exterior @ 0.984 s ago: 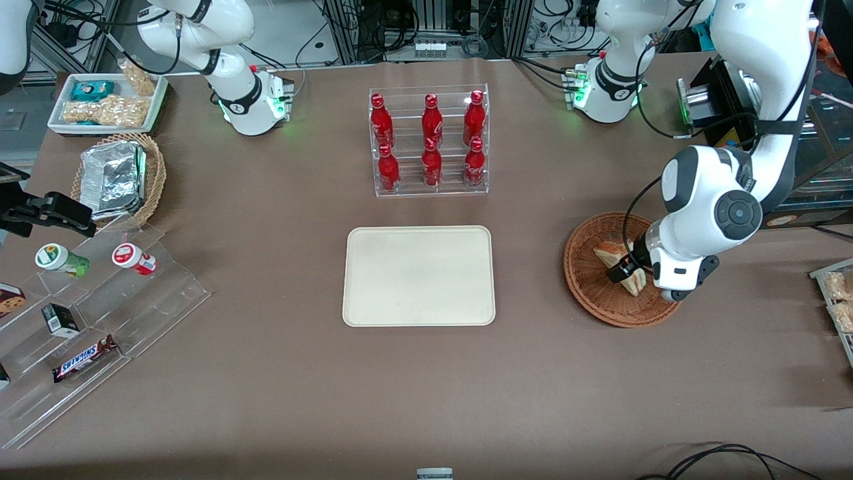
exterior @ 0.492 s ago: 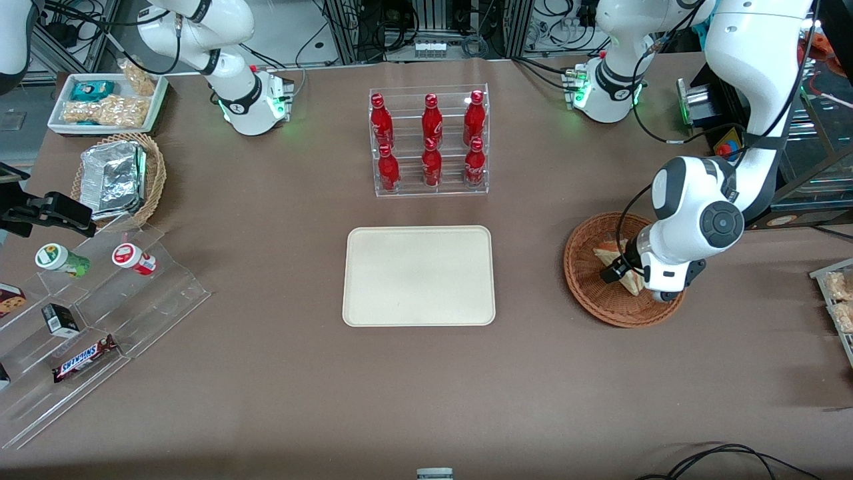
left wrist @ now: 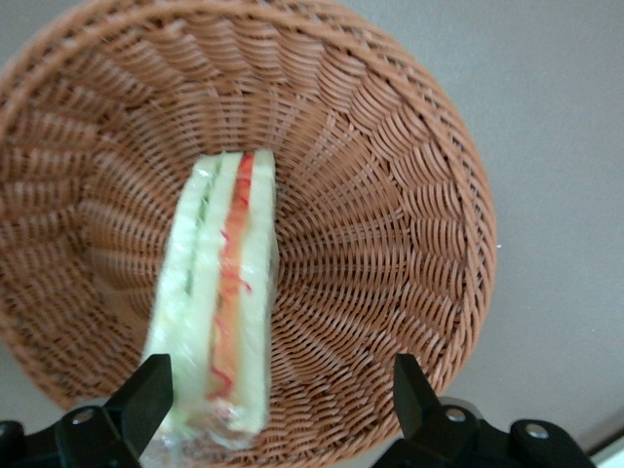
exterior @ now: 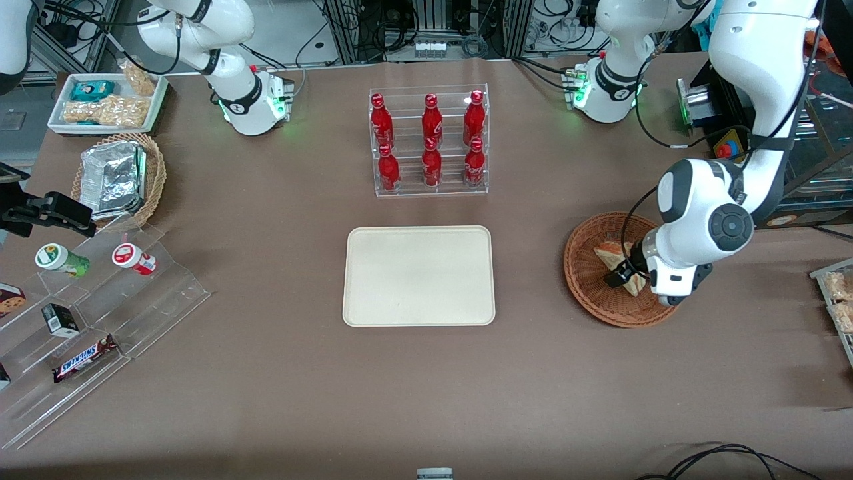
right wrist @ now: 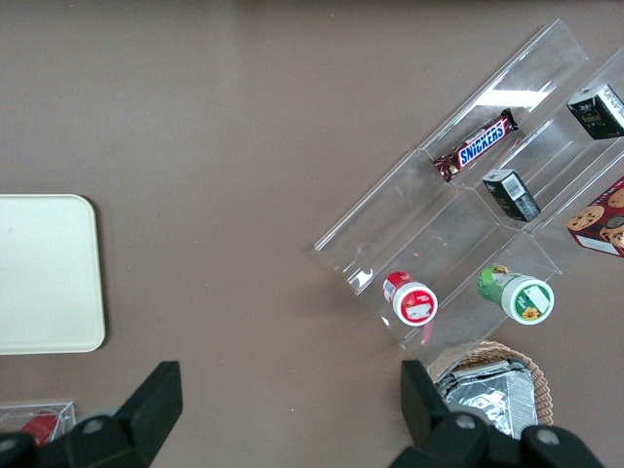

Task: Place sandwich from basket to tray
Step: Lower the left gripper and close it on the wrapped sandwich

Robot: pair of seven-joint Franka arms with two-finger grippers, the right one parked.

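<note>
The sandwich, a wrapped wedge with orange and green filling, lies in the reddish-brown woven basket toward the working arm's end of the table. My left gripper hangs low over the basket and hides the sandwich's middle. In the left wrist view the sandwich stands on edge between the open fingers, close to one of them and well apart from its partner. My gripper holds nothing, and the basket's rim curves round it. The cream tray lies bare at mid-table.
A clear rack of red bottles stands farther from the camera than the tray. Toward the parked arm's end are a tan basket with a foil package, a white snack tray and a clear stepped shelf of snacks.
My wrist has shifted slightly over the basket, a little toward the tray and then partly back. The sandwich has stayed where it was.
</note>
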